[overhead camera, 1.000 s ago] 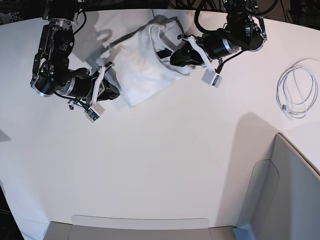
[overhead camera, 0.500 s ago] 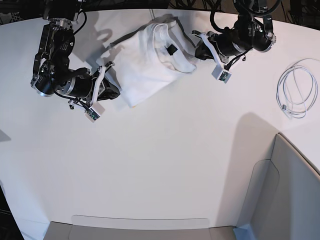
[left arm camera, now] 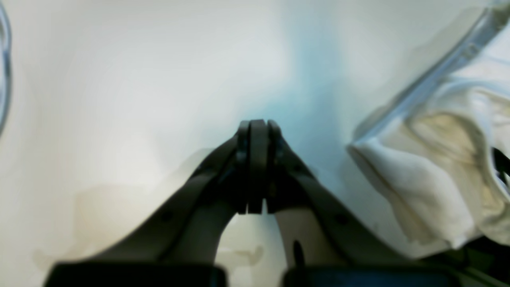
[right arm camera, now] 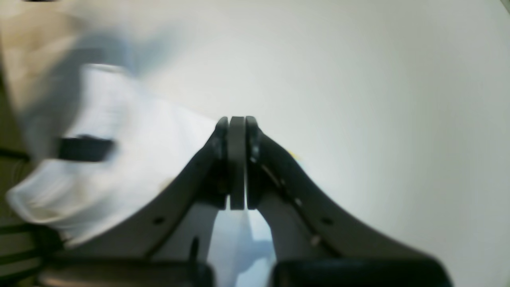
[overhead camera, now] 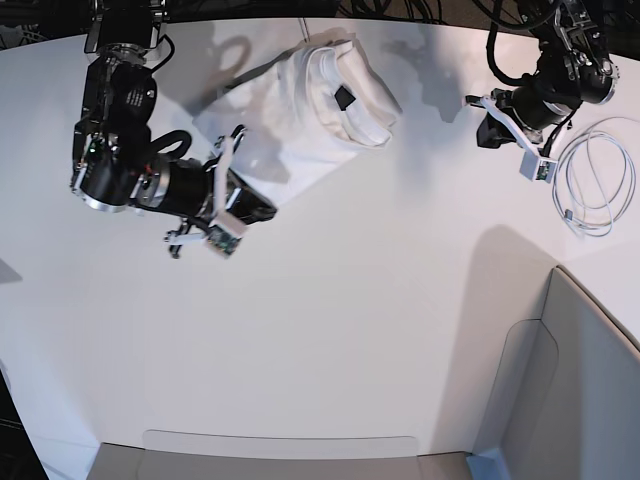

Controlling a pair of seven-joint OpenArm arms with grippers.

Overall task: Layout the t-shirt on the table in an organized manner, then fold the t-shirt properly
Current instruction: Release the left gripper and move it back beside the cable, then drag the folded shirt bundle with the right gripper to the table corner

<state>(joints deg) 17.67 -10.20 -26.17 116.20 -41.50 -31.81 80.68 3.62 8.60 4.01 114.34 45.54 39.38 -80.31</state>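
White tabletop [overhead camera: 330,330] carries the t-shirt [overhead camera: 300,110], bunched in a heap near the far edge. Left gripper [left arm camera: 257,167] hangs with jaws clenched on nothing, apart from the cloth, near the coiled cable [overhead camera: 595,180]. Right gripper [right arm camera: 237,163], jaws likewise clenched and empty, sits at the shirt's near edge.
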